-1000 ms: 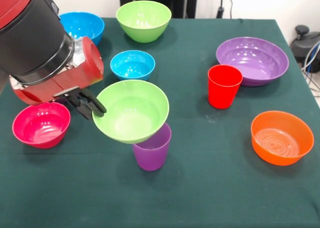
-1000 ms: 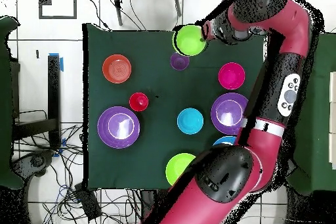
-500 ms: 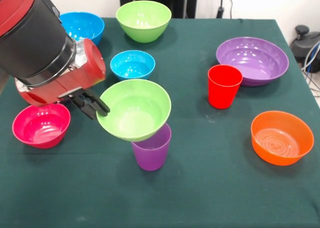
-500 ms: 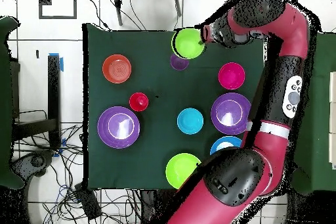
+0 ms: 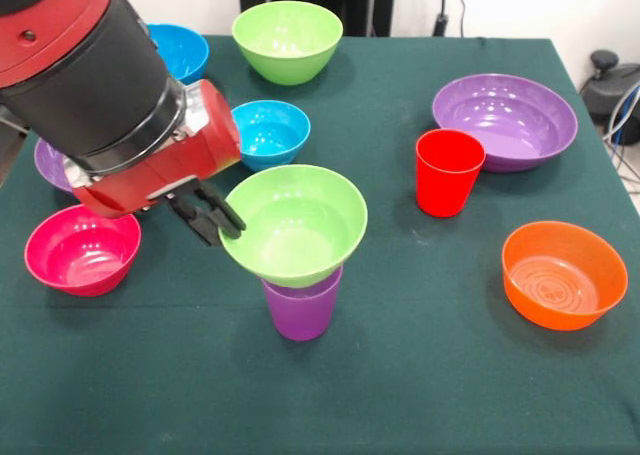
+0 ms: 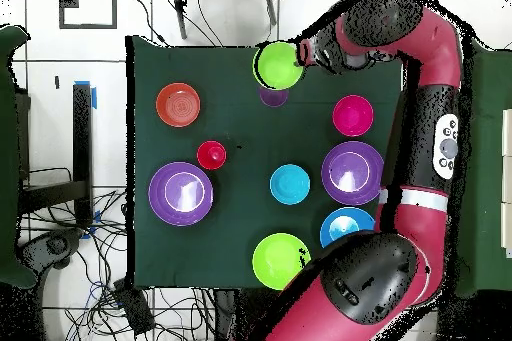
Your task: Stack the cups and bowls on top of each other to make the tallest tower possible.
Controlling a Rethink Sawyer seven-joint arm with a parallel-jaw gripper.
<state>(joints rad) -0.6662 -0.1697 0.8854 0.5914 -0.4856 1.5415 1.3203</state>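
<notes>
A: Front view, entry one. What does the gripper point(image 5: 218, 218) have?

B: Its black fingers are clamped on the left rim of a lime green bowl point(image 5: 294, 225). The bowl is tilted slightly and sits over the mouth of the purple cup point(image 5: 302, 306), which stands upright on the green table point(image 5: 400, 375). I cannot tell whether bowl and cup touch.

A: Other items in that view?

B: Red cup point(image 5: 448, 172) upright, just beside the wide purple bowl point(image 5: 505, 120). Orange bowl point(image 5: 564, 274) near the right edge. Pink bowl point(image 5: 82, 249) at left, below the arm. A small blue bowl point(image 5: 268, 133) behind the held bowl; a second green bowl point(image 5: 287, 40) and another blue bowl point(image 5: 183, 50) at the far edge. A sliver of a second purple bowl point(image 5: 50, 163) shows behind the arm.

A: Overhead view?

B: The held green bowl point(image 6: 278, 65) covers part of the purple cup point(image 6: 273, 96); more than half of the cup shows under it. The gripper point(image 6: 304, 54) meets the bowl's rim at its right side. The red cup point(image 6: 211, 155) stands well apart, between the orange bowl point(image 6: 178, 105) and a wide purple bowl point(image 6: 181, 193).
</notes>
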